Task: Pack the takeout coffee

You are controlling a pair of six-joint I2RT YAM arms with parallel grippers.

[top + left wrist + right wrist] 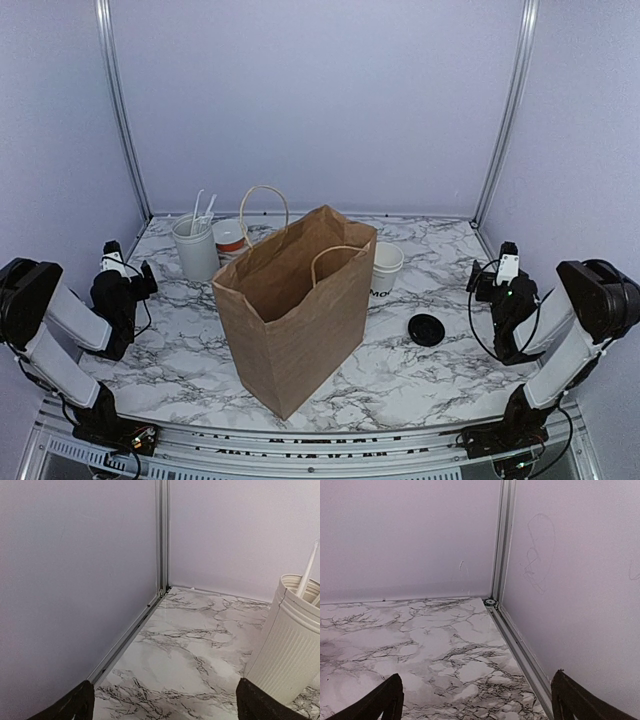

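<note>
The takeout coffee's small white paper cup (386,268) with black lettering stands open-topped just right of the brown paper bag (295,305). Its round black lid (427,329) lies flat on the marble table, apart from the cup, to its front right. My left gripper (130,268) (165,702) hangs open at the table's left edge, facing the back left corner, nothing between its fingers. My right gripper (495,274) (475,700) is open at the right edge, facing the back right corner, also with nothing in it. Neither wrist view shows the cup or lid.
The bag stands upright and open in the middle, handles up. Behind its left side are a ribbed grey-white utensil holder (195,248) (290,640) with white utensils and a white cup with a red band (230,238). Metal frame rails and lilac walls close in the table.
</note>
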